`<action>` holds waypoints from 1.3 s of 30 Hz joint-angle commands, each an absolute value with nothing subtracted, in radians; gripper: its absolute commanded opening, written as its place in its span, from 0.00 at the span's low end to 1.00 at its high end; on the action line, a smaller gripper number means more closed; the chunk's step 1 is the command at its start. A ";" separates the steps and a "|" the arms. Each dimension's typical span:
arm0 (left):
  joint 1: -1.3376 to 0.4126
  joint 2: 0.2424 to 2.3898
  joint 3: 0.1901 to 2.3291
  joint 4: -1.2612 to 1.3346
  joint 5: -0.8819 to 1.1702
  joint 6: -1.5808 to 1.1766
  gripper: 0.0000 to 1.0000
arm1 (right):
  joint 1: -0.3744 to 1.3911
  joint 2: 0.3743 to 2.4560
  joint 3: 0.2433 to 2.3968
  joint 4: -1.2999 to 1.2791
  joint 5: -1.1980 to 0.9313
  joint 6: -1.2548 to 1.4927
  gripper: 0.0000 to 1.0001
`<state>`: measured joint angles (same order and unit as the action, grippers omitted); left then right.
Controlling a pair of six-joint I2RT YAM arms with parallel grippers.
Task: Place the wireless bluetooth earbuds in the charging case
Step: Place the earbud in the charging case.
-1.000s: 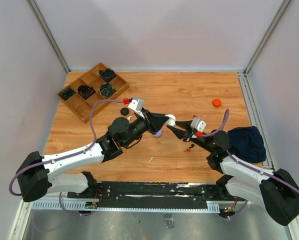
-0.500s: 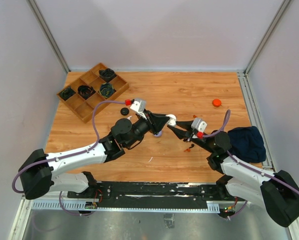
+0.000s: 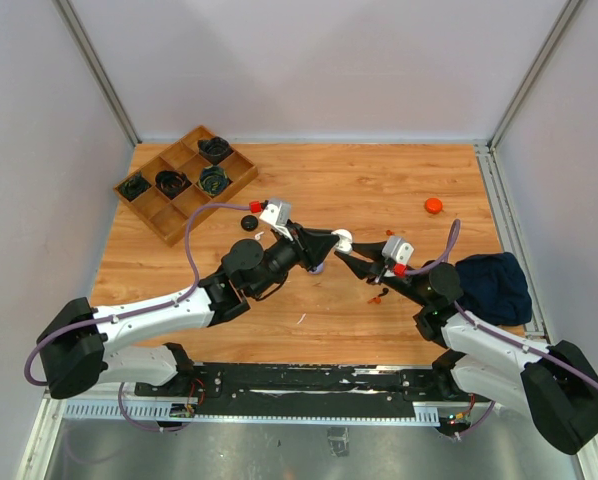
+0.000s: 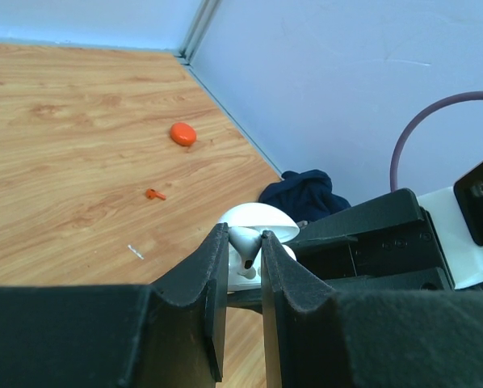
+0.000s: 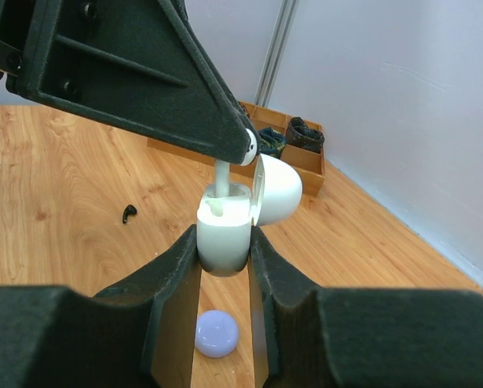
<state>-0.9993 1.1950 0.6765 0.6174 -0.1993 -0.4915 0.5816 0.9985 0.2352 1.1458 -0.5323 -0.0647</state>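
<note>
- A tiny red-orange earbud lies loose on the table, close to the right arm. I think it is waiting for its turn.
- A dark blue cloth sits bunched up at the right side, out of the way of the work.
- The right gripper is clenched on the white charging case. It holds the case up in the air with the lid flipped open. That way the holes face up and the case cannot slide.
- The left gripper pinches the white earbud by its round head. The stem hangs free and points straight down. The tip of the stem looks just inside one hole of the case.
- The two grippers meet nose to nose over the middle of the table, so one can hold steady while the other pushes.
- A pale purple round case lies shut on the wood right under them.
- Farther back are a black round case and an orange round case, each alone.
- At the far left stands a wooden tray with black cables in its boxes, well apart from the work.
</note>
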 commanded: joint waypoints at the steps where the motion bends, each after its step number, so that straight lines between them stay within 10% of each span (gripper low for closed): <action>1: -1.014 1.178 0.675 0.591 -0.176 -0.508 0.22 | 0.578 0.978 0.227 1.204 -0.530 -0.080 0.01; 11: -1.015 1.178 0.705 0.540 -0.157 -0.518 0.23 | 0.577 0.979 0.226 1.204 -0.533 -0.080 0.01; 26: -1.014 1.154 0.742 0.419 -0.235 -0.517 0.59 | 0.578 0.982 0.217 1.207 -0.520 -0.087 0.01; 39: -0.994 1.075 0.773 0.143 -0.476 -0.482 0.70 | 0.578 0.976 0.194 1.194 -0.472 -0.112 0.01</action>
